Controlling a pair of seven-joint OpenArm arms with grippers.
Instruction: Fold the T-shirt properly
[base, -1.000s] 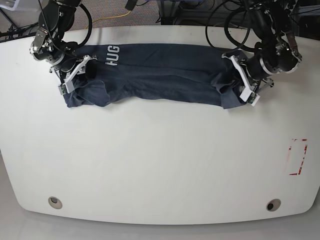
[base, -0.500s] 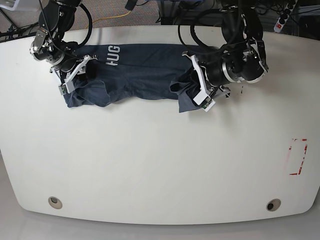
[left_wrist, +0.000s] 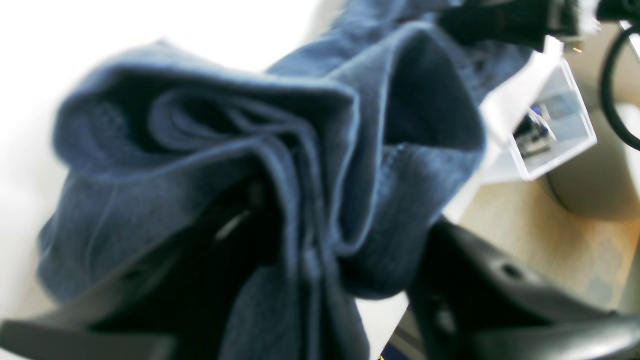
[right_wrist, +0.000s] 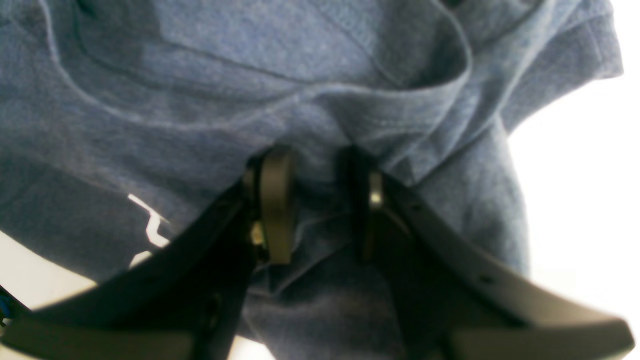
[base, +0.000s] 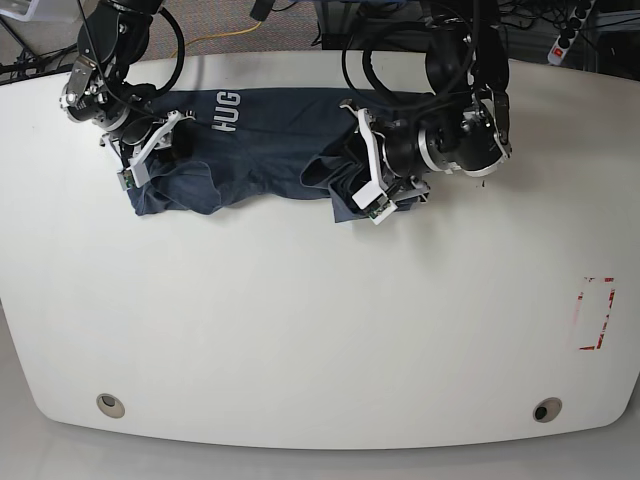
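The dark navy T-shirt (base: 262, 150) lies as a long band across the far part of the white table, with white letters "HUG" (base: 226, 108) showing near its left end. Its right end is doubled back toward the middle and bunched up. My left gripper (base: 363, 172) stands over that bunch; in the left wrist view its dark fingers (left_wrist: 450, 280) are parted, with folds of the T-shirt (left_wrist: 280, 165) loosely between them and a gap on one side. My right gripper (base: 150, 150) pinches the T-shirt (right_wrist: 310, 90) at the left end, its fingers (right_wrist: 275, 200) pressed on a fold.
The white table (base: 300, 330) has a curved front edge with two round holes (base: 110, 404) (base: 546, 409). A red-outlined rectangle (base: 596, 313) is marked near the right edge. Cables and equipment sit behind the table's far edge.
My left arm has carried the T-shirt's right end leftward, from the table's right side to the middle, shortening the band. Its fingers have parted. The right arm has not moved.
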